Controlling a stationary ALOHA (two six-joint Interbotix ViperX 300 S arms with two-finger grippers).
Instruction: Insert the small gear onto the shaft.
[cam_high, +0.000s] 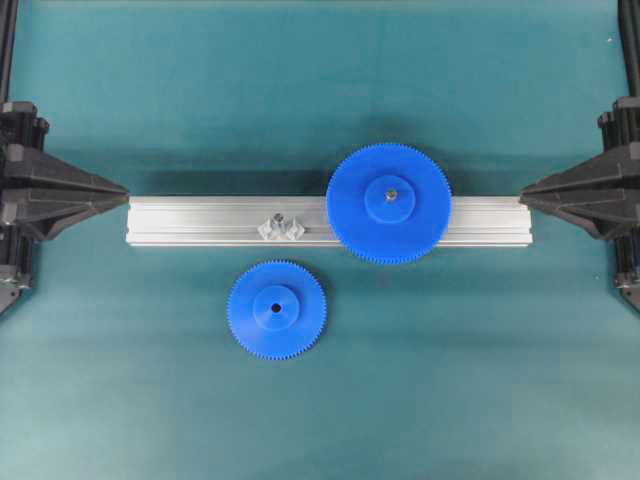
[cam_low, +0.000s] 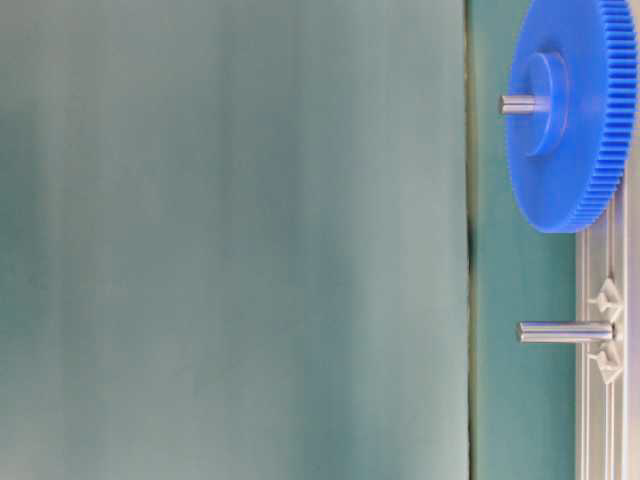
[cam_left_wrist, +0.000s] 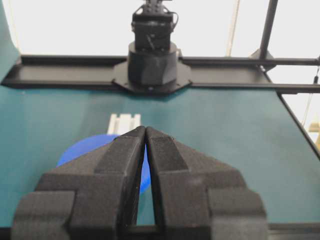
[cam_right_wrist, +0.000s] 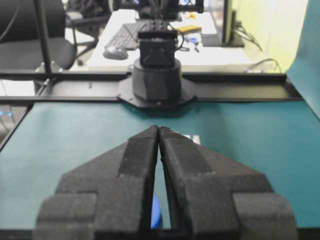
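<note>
Nearest the bottom edge of the overhead view, the small gear (cam_high: 277, 309) lies flat on the teal desk (cam_high: 120, 380), hub and centre hole facing straight up, so its axis stands vertical. It rests just in front of the rail (cam_high: 200, 222), apart from it, and touches nothing else.

Next back, the silver grooved rail lies with its long axis running left to right across the desk. The shaft (cam_high: 281, 218) stands on it, left of the middle, on a small translucent bracket (cam_high: 281, 228). Its long axis points straight up off the rail; in the table-level view, which is turned on its side, the shaft (cam_low: 565, 332) shows as a bare pin sticking out square from the rail (cam_low: 600, 400). The small gear sits in front of the shaft and slightly left.

Further right on the rail, the large gear (cam_high: 388, 203) lies flat, overhanging both edges, with a grey pin tip at its hub.

At the 2 ends of the rail, the left gripper (cam_high: 122, 189) and the right gripper (cam_high: 525, 195) point inward, tips near the rail ends. In each wrist view, the left gripper (cam_left_wrist: 145, 130) and the right gripper (cam_right_wrist: 158, 129) have fingertips pressed together, holding nothing.
</note>
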